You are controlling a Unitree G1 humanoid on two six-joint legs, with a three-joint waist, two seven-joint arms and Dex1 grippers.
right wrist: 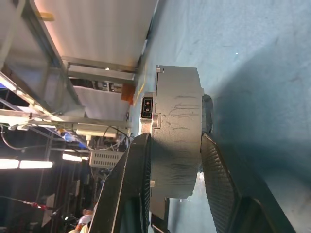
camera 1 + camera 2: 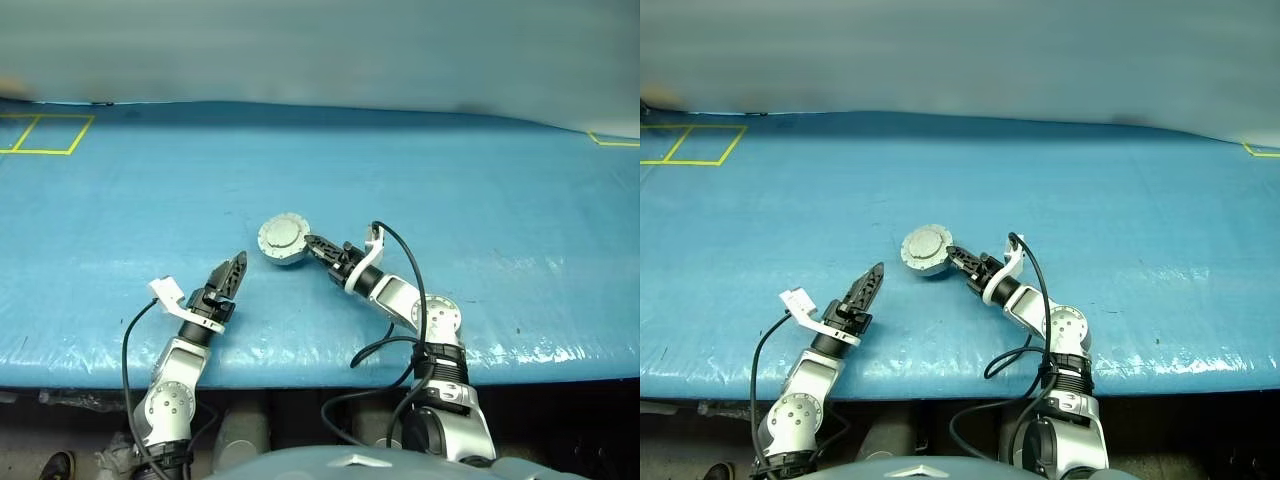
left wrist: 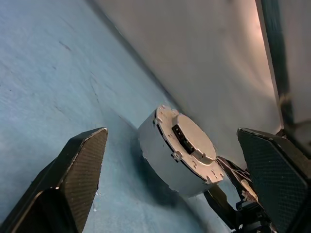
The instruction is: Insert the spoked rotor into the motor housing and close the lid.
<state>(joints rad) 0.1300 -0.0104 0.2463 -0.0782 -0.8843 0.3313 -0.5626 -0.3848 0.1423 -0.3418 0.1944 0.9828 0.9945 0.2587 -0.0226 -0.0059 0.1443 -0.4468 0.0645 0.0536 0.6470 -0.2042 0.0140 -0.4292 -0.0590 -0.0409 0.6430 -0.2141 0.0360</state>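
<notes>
Housing (image 2: 284, 239), lid shut, pinched by right fingers (image 1: 177, 194); may slip to desk (image 2: 480, 200). Left fingers (image 3: 82, 165) open, empty.

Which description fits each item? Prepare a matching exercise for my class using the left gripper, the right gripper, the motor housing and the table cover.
Items:
1. left gripper
2. right gripper
3. motor housing
4. table cover

Descriptions:
A. blue, wrinkled sheet
B. silver, round, lid closed
C. open, holding nothing
D. shut on the housing's edge

Pairs: 1-C, 2-D, 3-B, 4-A
</notes>
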